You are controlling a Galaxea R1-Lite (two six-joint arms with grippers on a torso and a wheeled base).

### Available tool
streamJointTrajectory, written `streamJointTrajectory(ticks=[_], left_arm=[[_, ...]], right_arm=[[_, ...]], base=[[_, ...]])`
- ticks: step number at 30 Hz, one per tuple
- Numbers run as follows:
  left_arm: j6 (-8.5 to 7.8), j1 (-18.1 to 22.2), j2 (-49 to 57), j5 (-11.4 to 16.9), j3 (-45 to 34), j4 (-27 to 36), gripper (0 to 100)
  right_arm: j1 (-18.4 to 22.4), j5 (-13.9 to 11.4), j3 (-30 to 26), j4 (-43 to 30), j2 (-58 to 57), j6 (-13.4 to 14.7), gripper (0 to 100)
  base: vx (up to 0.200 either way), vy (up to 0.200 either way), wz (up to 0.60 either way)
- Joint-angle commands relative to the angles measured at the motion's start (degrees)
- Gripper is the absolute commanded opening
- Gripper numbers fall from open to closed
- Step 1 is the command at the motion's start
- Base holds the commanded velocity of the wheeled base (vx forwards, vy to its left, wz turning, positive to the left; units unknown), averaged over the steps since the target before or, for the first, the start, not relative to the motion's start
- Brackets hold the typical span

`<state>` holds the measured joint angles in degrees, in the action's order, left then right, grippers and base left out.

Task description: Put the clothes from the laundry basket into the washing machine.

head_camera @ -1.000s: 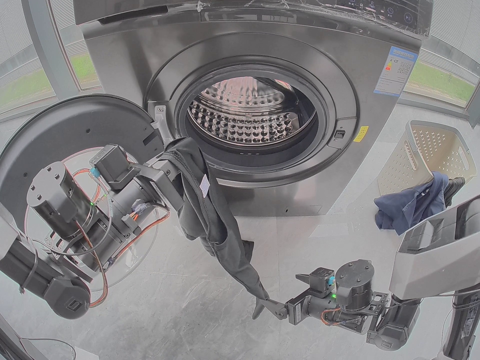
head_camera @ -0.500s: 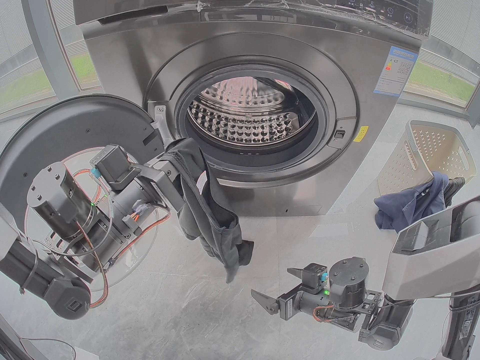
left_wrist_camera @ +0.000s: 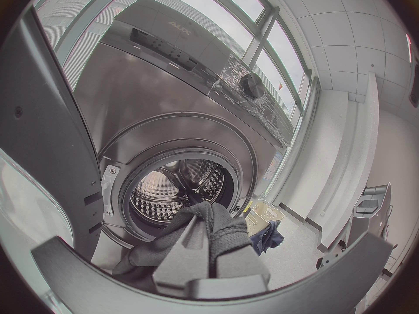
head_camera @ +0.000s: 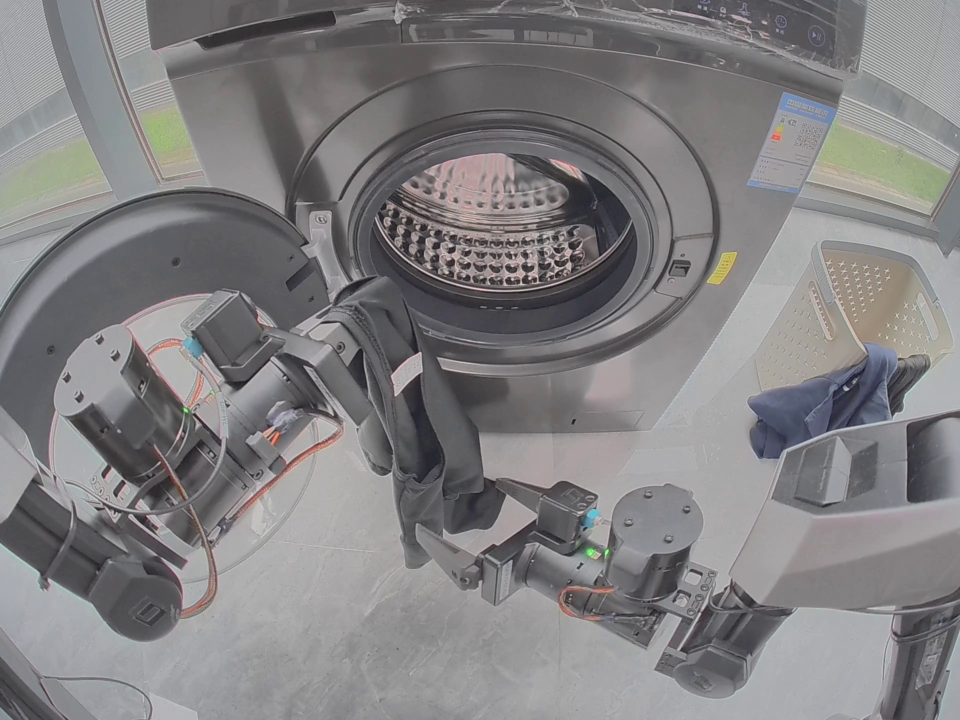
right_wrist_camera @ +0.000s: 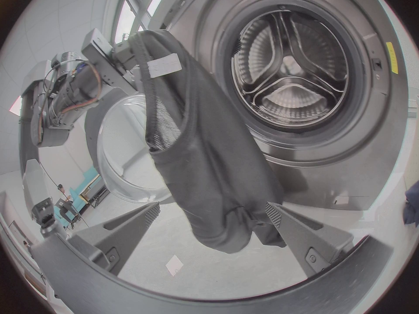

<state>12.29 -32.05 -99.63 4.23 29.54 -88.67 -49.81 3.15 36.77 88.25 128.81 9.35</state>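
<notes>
A dark garment (head_camera: 425, 432) is held up by the left fingers (head_camera: 335, 357), which are clamped tight on its top edge, just left of the washing machine (head_camera: 250, 122) opening and in front of the door (head_camera: 130, 252), which is swung open to the left. In the left wrist view the cloth (left_wrist_camera: 227, 232) is seen pinched between the closed fingers (left_wrist_camera: 192, 249), with the drum (left_wrist_camera: 174, 188) beyond. From that hold the garment hangs down clear of the floor (head_camera: 330, 632), and a white tag (head_camera: 405, 374) is shown near its upper part.

The right fingers (head_camera: 445, 557) are spread wide and nothing is gripped by them. They are placed low and near, at the garment's lower end, which is bunched between them. In the right wrist view the hanging cloth (right_wrist_camera: 205, 166) is framed by the two open fingers (right_wrist_camera: 131, 227); whether it is touched by them cannot be told.

The drum (head_camera: 500, 222) is seen through the open port. At far right, the basket (head_camera: 830, 262) is standing upright on the floor beside the machine, and a blue garment (head_camera: 820, 407) is spilled out over its near rim onto the floor.
</notes>
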Motion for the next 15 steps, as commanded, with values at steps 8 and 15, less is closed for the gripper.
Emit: streamJointTrajectory(ticks=[8, 15], left_arm=[[0.02, -0.03, -0.12, -0.01, -0.01, -0.01, 0], [0.02, -0.38, -0.03, -0.1, -0.01, -0.01, 0]], right_arm=[[-3.36, 0.02, 8.06, -0.8, 3.21, -1.35, 100], [-0.2, 1.07, 13.59, -1.06, 6.11, -1.35, 100]], base=[[0.0, 0.0, 0.0], [0.0, 0.0, 0.0]])
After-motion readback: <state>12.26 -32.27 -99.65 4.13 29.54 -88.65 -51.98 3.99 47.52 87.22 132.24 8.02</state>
